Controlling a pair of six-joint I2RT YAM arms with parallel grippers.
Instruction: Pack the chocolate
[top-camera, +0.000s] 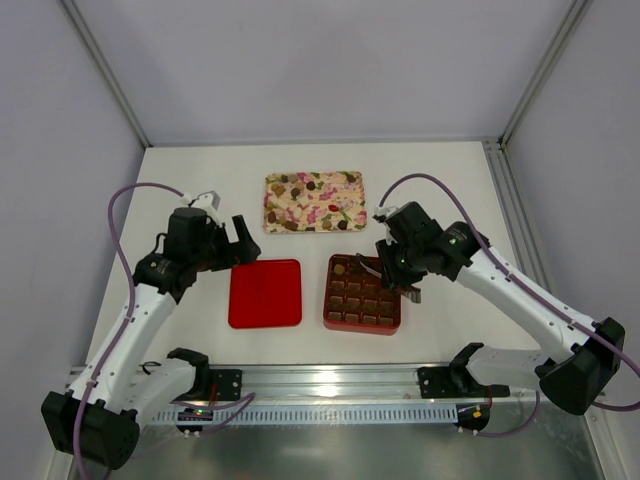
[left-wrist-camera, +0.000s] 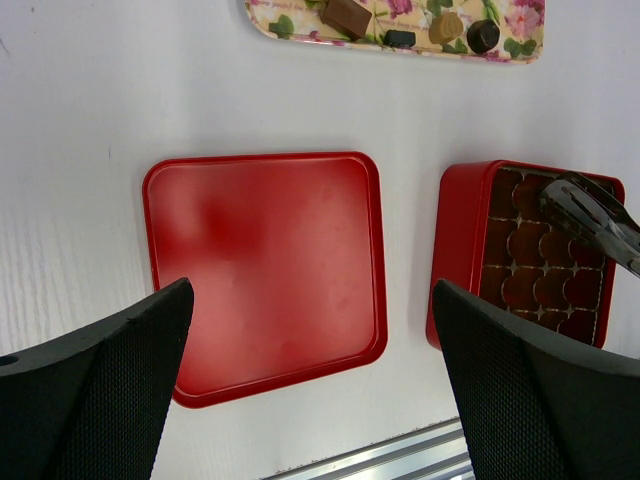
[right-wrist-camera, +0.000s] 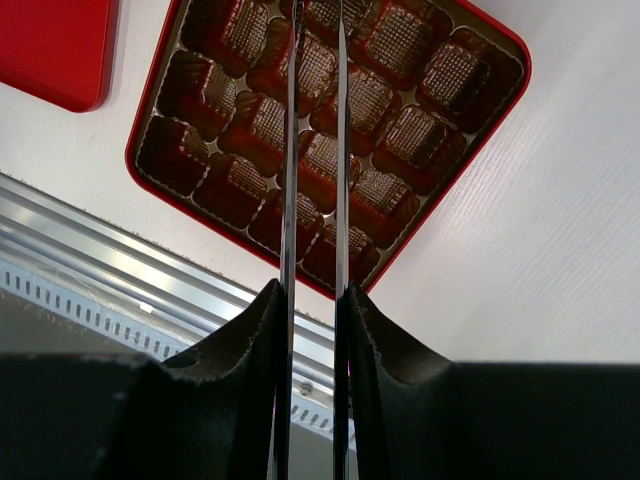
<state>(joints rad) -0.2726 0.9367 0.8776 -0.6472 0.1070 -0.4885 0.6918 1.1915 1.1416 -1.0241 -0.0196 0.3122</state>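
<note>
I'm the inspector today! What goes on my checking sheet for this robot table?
Surface: white table.
Job's things: chocolates lie on the flowery tray; most cells of the red box are empty; the red lid lies beside it.
Clutter: nothing seen.
Grippers: left gripper open above the lid; right gripper shut on metal tongs over the box.
Cables: purple cables loop off each arm.
Surroundings: pale walls; metal rail at the near edge.
</note>
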